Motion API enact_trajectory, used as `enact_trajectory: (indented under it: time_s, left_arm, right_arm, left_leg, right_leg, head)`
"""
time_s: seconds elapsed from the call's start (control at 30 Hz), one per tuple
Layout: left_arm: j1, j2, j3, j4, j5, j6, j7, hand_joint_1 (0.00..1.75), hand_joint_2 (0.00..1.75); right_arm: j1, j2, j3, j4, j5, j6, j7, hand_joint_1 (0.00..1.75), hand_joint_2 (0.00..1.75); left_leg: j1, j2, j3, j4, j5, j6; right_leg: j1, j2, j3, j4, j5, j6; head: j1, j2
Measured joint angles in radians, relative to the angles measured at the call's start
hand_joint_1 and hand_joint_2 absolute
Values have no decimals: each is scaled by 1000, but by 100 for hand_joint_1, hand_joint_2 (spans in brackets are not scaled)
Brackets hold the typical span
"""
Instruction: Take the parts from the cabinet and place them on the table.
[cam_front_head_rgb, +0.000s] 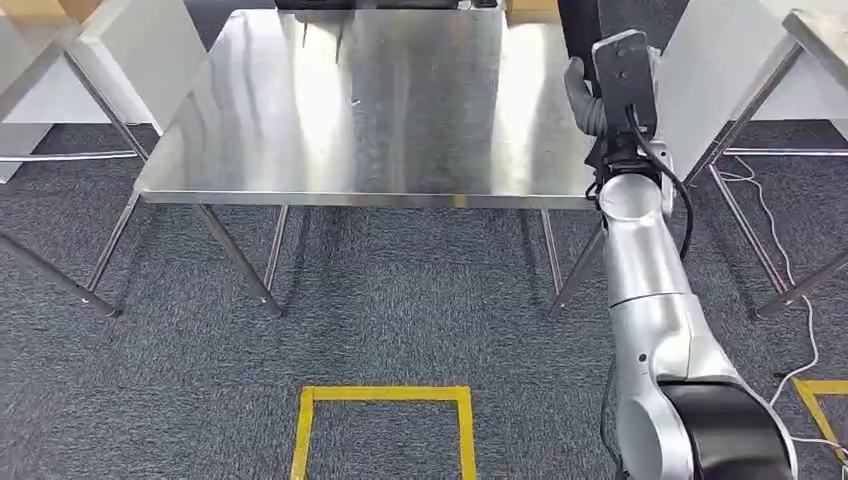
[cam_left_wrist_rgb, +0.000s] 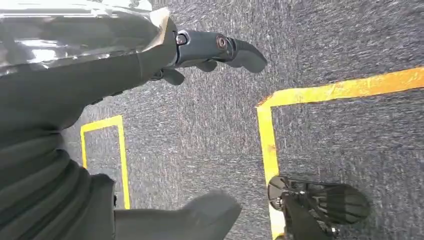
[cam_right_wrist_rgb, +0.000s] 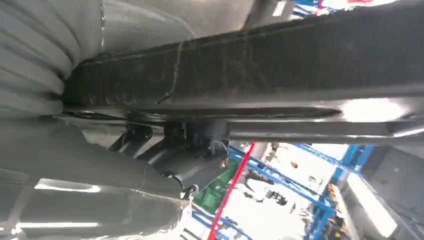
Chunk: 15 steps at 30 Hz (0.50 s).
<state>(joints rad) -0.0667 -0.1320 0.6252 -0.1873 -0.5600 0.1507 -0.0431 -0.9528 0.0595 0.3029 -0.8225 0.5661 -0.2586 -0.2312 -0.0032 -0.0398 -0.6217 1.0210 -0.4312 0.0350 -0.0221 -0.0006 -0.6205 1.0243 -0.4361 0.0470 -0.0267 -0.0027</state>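
Observation:
My right hand (cam_front_head_rgb: 590, 105) is raised at the right edge of the steel table (cam_front_head_rgb: 350, 110) and grips a long black part (cam_front_head_rgb: 580, 25) that runs up out of the head view. In the right wrist view that black part (cam_right_wrist_rgb: 260, 65) lies as a wide dark bar across the picture, with the dark fingers (cam_right_wrist_rgb: 190, 155) closed beneath it. My left hand (cam_left_wrist_rgb: 100, 95) hangs over the grey carpet, its dark fingers (cam_left_wrist_rgb: 215, 47) and thick thumb (cam_left_wrist_rgb: 200, 215) apart with nothing between them. The tabletop is bare and shiny.
Other steel tables stand at the far left (cam_front_head_rgb: 40, 40) and far right (cam_front_head_rgb: 815, 30). Yellow tape (cam_front_head_rgb: 385, 395) marks a square on the carpet in front of the table. A white cable (cam_front_head_rgb: 790, 250) trails on the floor at the right.

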Motion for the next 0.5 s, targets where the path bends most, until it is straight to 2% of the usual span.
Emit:
enact_trajectory:
  time_s: [0.03, 0.07, 0.1, 0.13, 0.17, 0.2, 0.23, 0.27, 0.3, 0.33, 0.37, 0.4, 0.43, 0.47, 0.5]
  left_arm:
    - [0, 0, 0, 0, -2, -4, 5, 0, 175]
    - [-2, 2, 0, 0, -3, -6, 8, 0, 175]
    - [-3, 0, 0, 0, -3, -11, 13, 0, 175]
    - [-6, -1, 0, 0, -3, -14, 13, 0, 175]
    - [-8, -1, 0, 0, -4, -14, 13, 0, 175]
    - [-9, -1, 0, 0, -3, -16, 15, 0, 175]
    - [-9, -1, 0, 0, -3, -16, 15, 0, 175]
    - [-8, -1, 0, 0, -3, -16, 16, 0, 175]
    - [-8, -1, 0, 0, -3, -16, 15, 0, 175]
    - [-9, -1, 0, 0, -3, -16, 15, 0, 175]
    - [-9, 0, 0, 0, -3, -16, 15, 0, 175]
    - [-9, 1, 0, 0, -2, -15, 15, 0, 175]
    - [-11, 2, 0, 0, -2, -14, 15, 0, 175]
    - [-13, 0, 0, 0, -2, -14, 14, 0, 175]
    - [-14, 1, 0, 0, -2, -14, 14, 0, 175]
  right_arm:
    - [1, -1, -1, 1, 1, 0, 0, 175, 175]
    - [-1, -1, -1, 0, 2, -1, 0, 175, 175]
    - [-1, 2, -1, -3, 2, -2, 0, 175, 175]
    - [-1, 2, 0, -3, 3, -3, 0, 175, 175]
    - [-1, 2, 0, -3, 3, -3, 0, 175, 175]
    - [2, 2, 0, -2, 3, -3, 0, 175, 175]
    - [4, 2, 0, -1, 3, -2, 0, 175, 175]
    - [7, 2, 0, -1, 4, -2, 0, 175, 175]
    - [8, 2, 0, -1, 5, -2, 0, 175, 175]
    - [9, 2, 0, -2, 6, -2, 0, 175, 175]
    - [8, 2, 0, -2, 8, -2, 0, 175, 175]
    - [7, 2, 0, -2, 9, -2, 0, 175, 175]
    - [5, 2, 0, -2, 9, -2, 0, 175, 175]
    - [2, 2, 0, -2, 9, -2, 0, 175, 175]
    - [3, 2, -1, -2, 9, -2, 0, 175, 175]
  left_leg:
    - [3, 0, 1, -2, -1, -4]
    - [5, 0, 2, 0, -9, -10]
    - [5, 9, -7, 17, -19, -17]
    - [7, 21, -29, 69, -42, -25]
    - [10, 29, -64, 141, -70, -31]
    - [13, 34, -116, 234, -100, -36]
    - [15, 36, -160, 301, -111, -38]
    - [15, 36, -180, 318, -102, -38]
    - [15, 37, -177, 290, -71, -36]
    - [15, 37, -152, 224, -24, -32]
    - [14, 37, -112, 131, 29, -26]
    - [12, 41, -69, 32, 76, -14]
    - [3, 46, -54, 19, 52, -9]
    - [-1, 44, -41, 0, 42, -4]
    - [-3, 44, -42, 1, 40, -2]
  right_leg:
    - [2, 0, 0, 0, -2, -7]
    - [-9, 0, 6, -3, -1, -16]
    - [-10, 1, 13, -4, -5, -22]
    - [-10, 0, 20, -4, -10, -31]
    - [-9, 0, 26, -4, -14, -35]
    - [-7, 0, 31, -4, -19, -41]
    - [-7, 0, 37, -4, -23, -46]
    - [-6, 0, 43, -4, -28, -46]
    - [-6, 0, 50, -4, -34, -46]
    - [-6, 0, 59, -4, -41, -44]
    - [-6, 0, 70, -4, -48, -42]
    - [-6, 0, 79, -6, -56, -38]
    - [1, 0, 81, -9, -61, -32]
    - [0, 1, 80, -11, -63, -28]
    - [0, 0, 82, -19, -63, -22]
  head:
    - [2, 0]
    - [1, 0]
    - [1, 0]
    - [-10, 0]
    - [-8, 0]
    - [-9, 0]
    - [-9, 0]
    - [-9, 0]
    - [-9, 0]
    - [-9, 0]
    - [-9, 0]
    - [-9, 0]
    - [-6, 0]
    - [-6, 0]
    - [-6, 0]
